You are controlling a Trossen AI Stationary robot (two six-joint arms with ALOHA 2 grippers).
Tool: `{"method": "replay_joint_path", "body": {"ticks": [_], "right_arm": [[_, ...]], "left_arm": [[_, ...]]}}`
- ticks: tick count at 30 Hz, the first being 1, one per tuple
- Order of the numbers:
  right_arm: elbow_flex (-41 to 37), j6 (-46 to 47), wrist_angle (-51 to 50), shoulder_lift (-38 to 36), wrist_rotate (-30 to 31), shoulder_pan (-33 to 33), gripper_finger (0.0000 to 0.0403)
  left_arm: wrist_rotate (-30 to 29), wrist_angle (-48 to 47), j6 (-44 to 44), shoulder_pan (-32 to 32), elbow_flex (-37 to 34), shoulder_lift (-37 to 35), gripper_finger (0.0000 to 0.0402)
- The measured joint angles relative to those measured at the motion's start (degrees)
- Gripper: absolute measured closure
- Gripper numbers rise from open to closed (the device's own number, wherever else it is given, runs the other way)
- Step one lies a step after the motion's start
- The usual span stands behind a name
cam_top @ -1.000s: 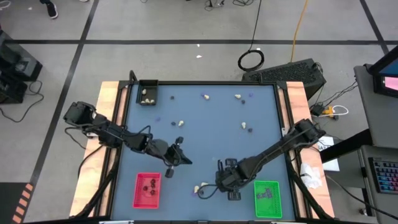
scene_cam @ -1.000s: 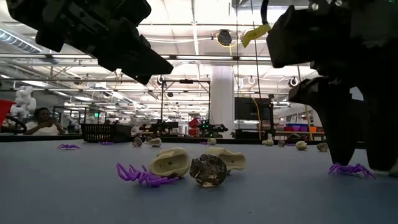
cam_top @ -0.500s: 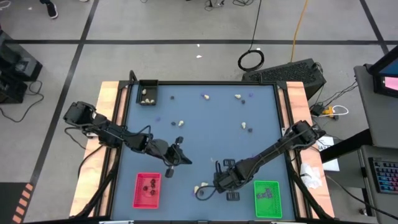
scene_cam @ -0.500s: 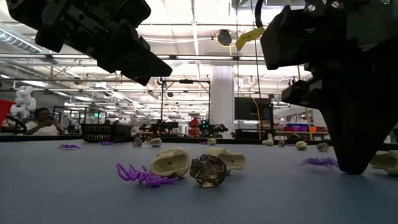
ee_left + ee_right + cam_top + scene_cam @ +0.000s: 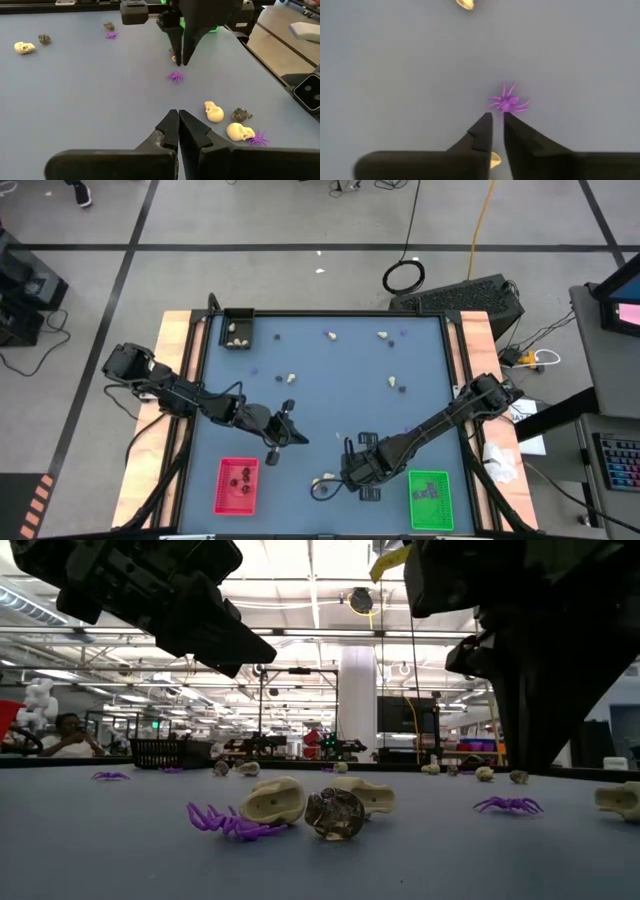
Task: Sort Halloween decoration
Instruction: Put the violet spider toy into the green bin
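While the right gripper (image 5: 497,122) hovers nearly closed and empty just beside a purple spider (image 5: 507,103) on the table (image 5: 340,380), pickup is pending; next: open, straddle it, pinch. Left gripper (image 5: 178,122) waits closed, empty, above the table.

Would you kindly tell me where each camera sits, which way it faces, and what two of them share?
High: overhead, straight down; both arms over the blue table.
Low: table height, looking level; cream skull trinkets, arms from above.
Left wrist: on the left arm; left tool shut, right arm beyond.
Right wrist: facing down; right tool nearly shut.
Shared: the flat purple spider shows in both wrist views.
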Motion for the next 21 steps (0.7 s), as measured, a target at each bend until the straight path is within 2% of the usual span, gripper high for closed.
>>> {"method": "replay_joint_path", "body": {"ticks": [8,12,16,21], "right_arm": [[0.00,-1.78,1.36,2.41,-0.23,-1.83,0.0234],[0.08,-3.65,1.55,3.98,-0.33,-3.03,0.0199],[0.17,-5.12,1.71,4.70,-2.19,-3.53,0.0211],[0.17,-5.49,1.52,4.74,-3.14,-3.78,0.0279]], "left_arm": [[0.00,-0.07,0.00,0.00,0.00,0.00,0.0395],[0.00,-0.14,-0.02,0.00,0.00,0.00,0.0395],[-0.01,-0.26,-0.02,0.00,0.00,0.00,0.0395],[0.00,-0.27,-0.02,0.00,0.00,0.00,0.0395]]}}
